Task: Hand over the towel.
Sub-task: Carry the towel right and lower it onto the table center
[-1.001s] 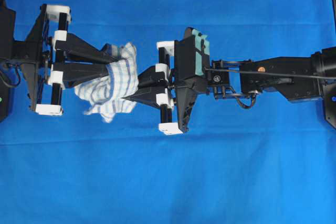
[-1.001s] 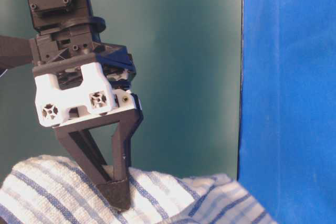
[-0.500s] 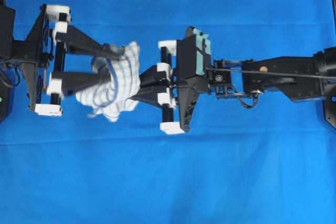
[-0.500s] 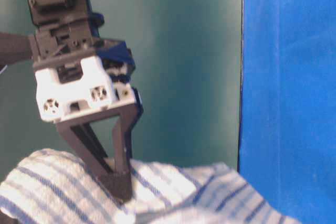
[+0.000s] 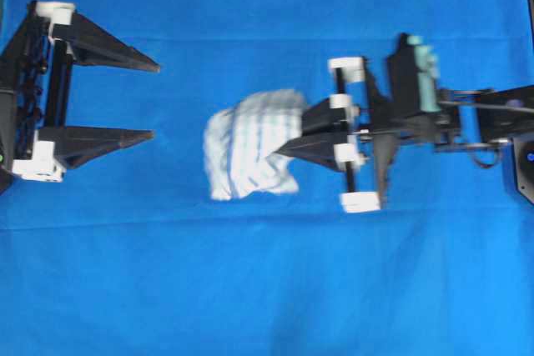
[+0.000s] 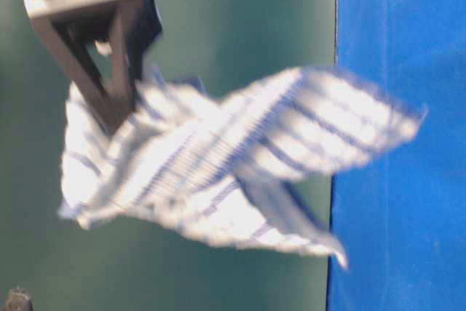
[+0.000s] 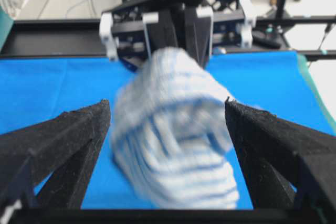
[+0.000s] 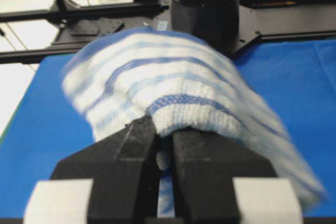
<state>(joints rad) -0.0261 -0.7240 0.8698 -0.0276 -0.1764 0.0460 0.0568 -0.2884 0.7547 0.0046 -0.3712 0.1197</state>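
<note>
Towel — the small white cloth with thin blue and grey check stripes (image 5: 250,143) — now hangs from the right gripper (image 5: 279,148) alone, its fingers clenched on one bunched edge while the rest billows, blurred, above the middle of the blue table covering (image 5: 267,289). A second ago both grippers had it between them, close together near the covering's left edge; half a second ago the left fingers were still closed on it. Now the left gripper (image 5: 153,99) stands with its jaws spread wide and nothing between them, drawn back towards the left edge and well apart from the cloth. The right arm has carried the towel off towards the right side.

In the right wrist view the two black fingers (image 8: 126,153) press together with a fold of cloth pinched at the gap. In the left wrist view the towel (image 7: 173,135) floats clear between the released fingers (image 7: 63,140).

By my reading the handover itself is done — what remains is only to carry the cloth off or set it down.
</note>
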